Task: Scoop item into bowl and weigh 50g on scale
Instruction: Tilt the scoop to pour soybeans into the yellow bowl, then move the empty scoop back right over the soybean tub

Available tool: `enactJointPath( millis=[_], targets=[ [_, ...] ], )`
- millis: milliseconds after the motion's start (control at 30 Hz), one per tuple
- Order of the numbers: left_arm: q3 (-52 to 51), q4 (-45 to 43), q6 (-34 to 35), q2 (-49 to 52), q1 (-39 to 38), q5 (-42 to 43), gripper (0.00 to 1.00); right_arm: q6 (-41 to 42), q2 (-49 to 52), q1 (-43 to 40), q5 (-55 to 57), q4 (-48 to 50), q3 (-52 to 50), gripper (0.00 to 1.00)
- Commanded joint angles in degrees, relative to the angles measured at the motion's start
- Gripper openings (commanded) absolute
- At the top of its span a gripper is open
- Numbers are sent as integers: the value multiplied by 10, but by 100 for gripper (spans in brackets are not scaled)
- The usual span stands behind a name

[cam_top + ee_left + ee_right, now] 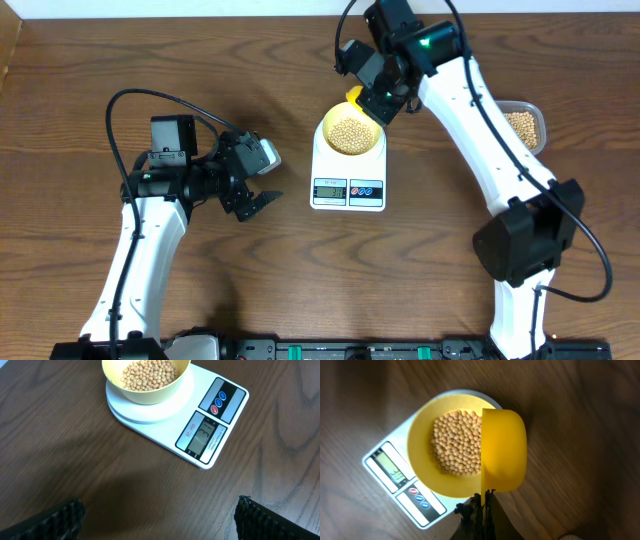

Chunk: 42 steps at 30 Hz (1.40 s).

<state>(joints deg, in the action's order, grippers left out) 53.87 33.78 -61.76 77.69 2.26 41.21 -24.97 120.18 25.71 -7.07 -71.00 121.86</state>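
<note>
Beyond right jaws gripping scoop [504, 450], bowl [420, 455] holds beans [457, 442].

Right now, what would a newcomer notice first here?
A pale yellow bowl full of tan beans sits on the white scale in the middle of the table. The right end effector holds a yellow scoop over the bowl's rim; the left end effector hangs open beside the scale.

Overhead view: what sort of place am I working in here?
Probably a robot test bench, not a kitchen: a left arm and right arm at a wood-grain table, with a scale, a bowl of beans and a scoop in the right hand.
</note>
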Motion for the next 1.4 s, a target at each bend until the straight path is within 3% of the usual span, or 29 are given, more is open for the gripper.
enactJointPath(
  millis=[0,367,667,900,1100,1367],
  targets=[
    [3,0,-6,2,2,-1,98,0,-21,-11,-46,-2,13,1],
    [3,0,-6,2,2,-1,98,53,-44,-138,-197,-8,14,1],
    [3,0,-6,2,2,-1,98,74,-61,-278,-201,-67,14,1],
    [3,0,-6,2,2,-1,98,87,-61,-346,-90,-132,12,1],
    [3,0,-6,2,2,-1,98,101,-53,-350,7,-143,7,1],
    [3,0,-6,2,2,-1,98,127,-23,-349,44,-156,6,1]
  ],
)
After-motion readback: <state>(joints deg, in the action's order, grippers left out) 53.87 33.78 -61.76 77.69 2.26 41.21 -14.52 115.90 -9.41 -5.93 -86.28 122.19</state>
